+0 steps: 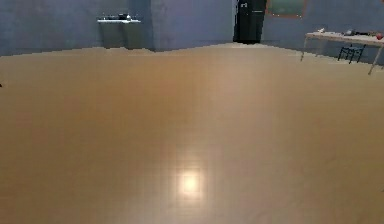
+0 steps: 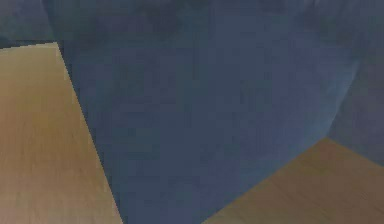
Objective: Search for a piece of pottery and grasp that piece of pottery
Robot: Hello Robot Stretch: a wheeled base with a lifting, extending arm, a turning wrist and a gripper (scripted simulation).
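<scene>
A wide tan floor (image 1: 190,130) stretches ahead to blue-grey walls. A small white shelf or table (image 1: 120,20) stands against the far wall at the forward view's upper left, with a small dark thing on top that is too small to name. A light table (image 1: 345,40) stands at the far right with small items on it, one of them reddish; I cannot tell what they are. In the arm side view a large blue-grey wall surface (image 2: 210,100) stands close, with tan floor (image 2: 40,140) at its left and lower right.
A dark doorway or tall dark cabinet (image 1: 250,20) stands at the far wall right of middle. A dark chair or stool (image 1: 350,53) sits under the right table. The floor between here and the far wall is bare. The blue wall is close on the arm side.
</scene>
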